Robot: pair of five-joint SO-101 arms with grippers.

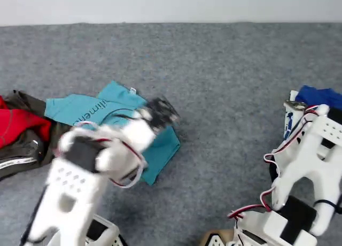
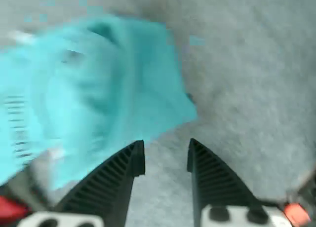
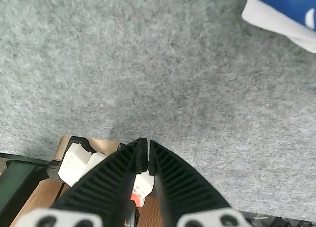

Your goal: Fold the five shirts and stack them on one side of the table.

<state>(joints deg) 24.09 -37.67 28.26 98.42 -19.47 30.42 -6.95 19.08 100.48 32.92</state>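
High view is showing five shirts: teal shirt (image 1: 80, 109), red shirt (image 1: 18, 123), dark shirt (image 1: 21, 150), blue shirt (image 1: 320, 96), white shirt with blue print; wrist views are showing left end effector (image 2: 165, 144) spread, right end effector (image 3: 148, 140) pressed together

Lab workbench: grey felt table (image 1: 224, 75)

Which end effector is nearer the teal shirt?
Left. Left end effector hangs over the teal shirt's edge; right end effector is across the table, near the blue shirt.
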